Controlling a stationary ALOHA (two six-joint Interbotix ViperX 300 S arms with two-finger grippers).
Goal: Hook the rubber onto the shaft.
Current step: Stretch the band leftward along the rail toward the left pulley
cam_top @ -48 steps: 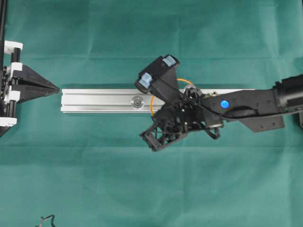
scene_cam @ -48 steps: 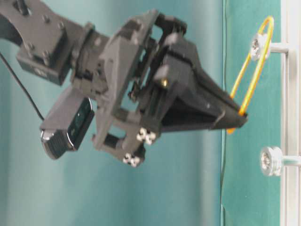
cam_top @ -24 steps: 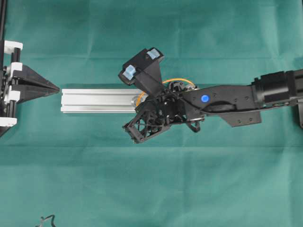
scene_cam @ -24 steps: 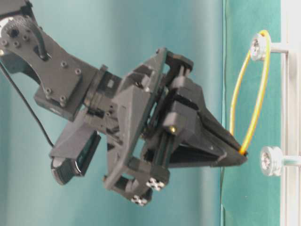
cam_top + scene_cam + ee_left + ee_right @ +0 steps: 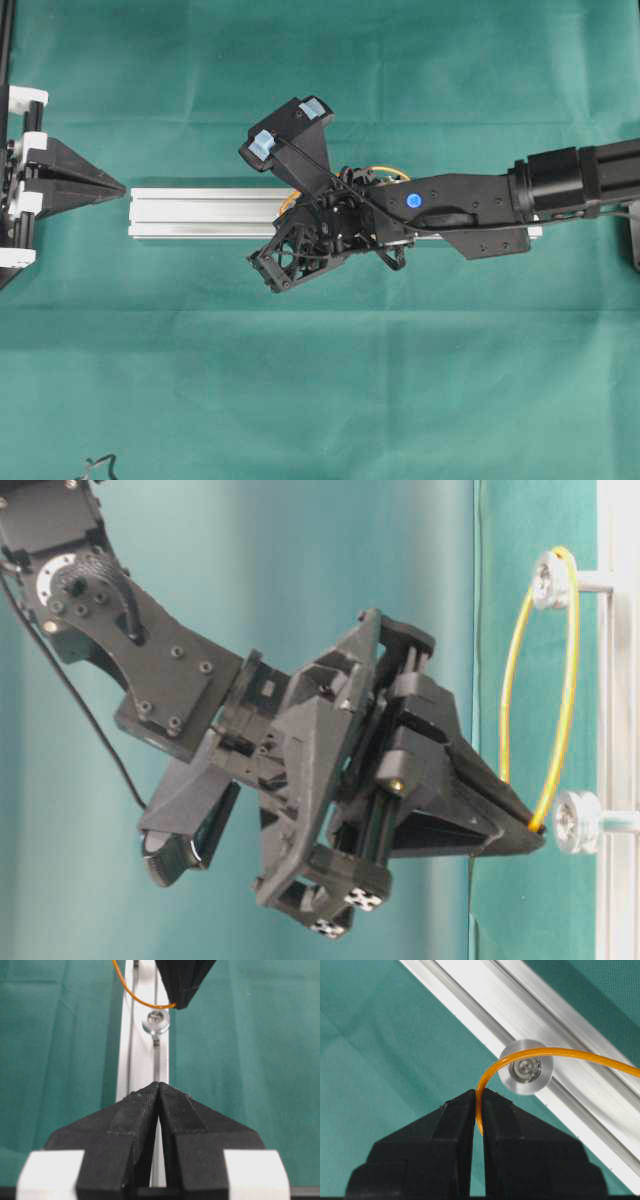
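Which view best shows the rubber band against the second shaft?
Table-level: the rubber band hangs from the upper shaft, stretched beside the lower shaft. Right wrist shows the pinched band curving past a shaft; overhead mostly hides it; left wrist catches an arc.

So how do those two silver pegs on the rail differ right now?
The upper peg already has the orange band looped around it; the lower peg isn't hooked yet. The right gripper, fingers pinching the band, sits beside the lower peg, away from the upper. Both stick out from the rail.
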